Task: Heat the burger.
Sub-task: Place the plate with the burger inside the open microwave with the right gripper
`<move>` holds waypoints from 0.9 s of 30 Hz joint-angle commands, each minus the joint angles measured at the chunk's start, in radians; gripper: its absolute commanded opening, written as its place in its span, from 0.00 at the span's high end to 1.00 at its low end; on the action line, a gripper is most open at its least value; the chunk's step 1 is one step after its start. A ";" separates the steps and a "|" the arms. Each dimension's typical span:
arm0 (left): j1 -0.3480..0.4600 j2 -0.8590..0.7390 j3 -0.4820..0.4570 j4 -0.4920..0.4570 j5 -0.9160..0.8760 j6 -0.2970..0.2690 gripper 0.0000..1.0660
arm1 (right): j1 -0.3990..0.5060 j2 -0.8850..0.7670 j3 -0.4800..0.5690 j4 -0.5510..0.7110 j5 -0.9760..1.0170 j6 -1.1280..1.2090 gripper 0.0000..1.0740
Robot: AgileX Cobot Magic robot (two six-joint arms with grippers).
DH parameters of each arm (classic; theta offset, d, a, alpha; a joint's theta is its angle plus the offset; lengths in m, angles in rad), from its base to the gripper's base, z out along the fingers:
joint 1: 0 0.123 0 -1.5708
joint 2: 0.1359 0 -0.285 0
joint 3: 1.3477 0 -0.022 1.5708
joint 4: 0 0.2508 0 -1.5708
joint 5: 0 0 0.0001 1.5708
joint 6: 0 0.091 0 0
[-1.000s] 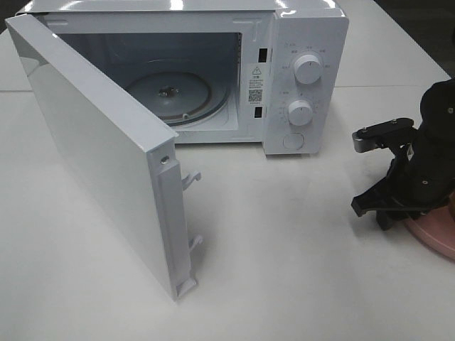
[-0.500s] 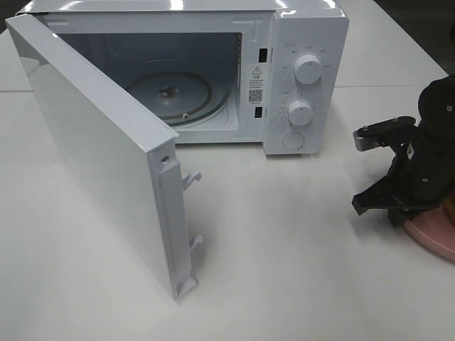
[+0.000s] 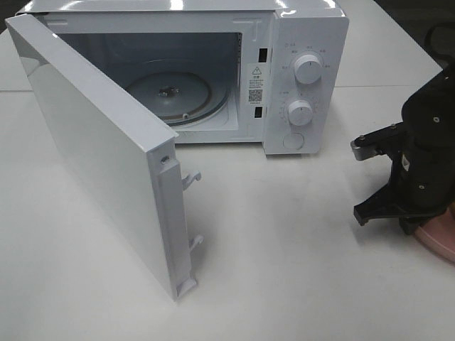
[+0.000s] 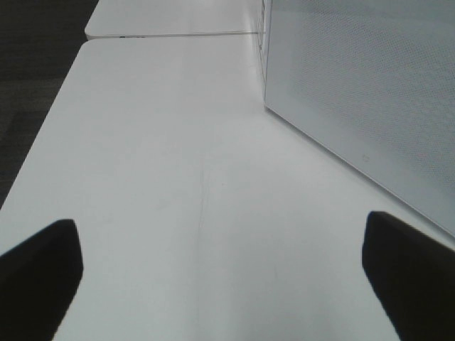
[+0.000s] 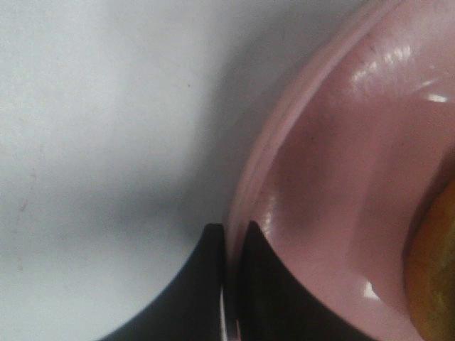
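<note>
Looking early: right hand [image 5: 232,239] is pinching the rim of the pink plate [image 5: 341,142] carrying the burger [image 5: 435,277] at the right edge of the desk [image 3: 284,249], left hand [image 4: 224,266] is hanging released, microwave [image 3: 313,32] is standing open, nothing loaded.

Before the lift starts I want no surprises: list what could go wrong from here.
1. The right pincer grips the pink plate only by its rim; once lifted, the plate may tilt and the burger slide off.
2. The cavity opens beyond the control panel; swung in too early, the plate could clip it.
</note>
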 commanded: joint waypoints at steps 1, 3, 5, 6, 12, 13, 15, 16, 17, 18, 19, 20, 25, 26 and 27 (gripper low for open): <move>-0.004 -0.023 0.002 -0.001 -0.005 0.000 0.06 | 0.044 -0.009 0.008 -0.078 0.077 0.103 1.00; -0.004 -0.023 0.002 -0.001 -0.005 0.000 0.06 | 0.069 -0.015 0.008 -0.116 0.106 0.137 1.00; -0.004 -0.023 0.002 -0.001 -0.005 0.000 0.06 | 0.082 -0.018 0.008 -0.136 0.120 0.152 1.00; -0.004 -0.023 0.002 -0.001 -0.005 0.000 0.06 | 0.105 -0.025 0.008 -0.166 0.140 0.180 1.00; -0.004 -0.023 0.002 -0.001 -0.005 0.000 0.06 | 0.165 -0.051 0.009 -0.229 0.195 0.229 1.00; -0.004 -0.023 0.002 -0.001 -0.005 0.000 0.06 | 0.165 -0.051 0.009 -0.229 0.195 0.229 1.00; -0.004 -0.023 0.002 -0.001 -0.005 0.000 0.06 | 0.178 -0.058 0.009 -0.236 0.218 0.234 1.00; -0.004 -0.023 0.002 -0.001 -0.005 0.000 0.06 | 0.185 -0.059 0.009 -0.237 0.234 0.233 1.00; -0.004 -0.023 0.002 -0.001 -0.005 0.000 0.06 | 0.192 -0.060 0.012 -0.237 0.243 0.233 1.00; -0.004 -0.023 0.002 -0.001 -0.005 0.000 0.06 | 0.192 -0.060 0.012 -0.237 0.243 0.233 1.00; -0.004 -0.023 0.002 -0.001 -0.005 0.000 0.06 | 0.206 -0.067 0.019 -0.238 0.253 0.233 1.00; -0.004 -0.023 0.002 -0.001 -0.005 0.000 0.06 | 0.206 -0.067 0.019 -0.238 0.253 0.233 1.00; -0.004 -0.023 0.002 -0.001 -0.005 0.000 0.06 | 0.255 -0.097 0.051 -0.237 0.269 0.233 1.00; -0.004 -0.023 0.002 -0.001 -0.005 0.000 0.06 | 0.275 -0.113 0.064 -0.237 0.277 0.233 1.00; -0.004 -0.023 0.002 -0.001 -0.005 0.000 0.06 | 0.287 -0.122 0.070 -0.237 0.284 0.233 1.00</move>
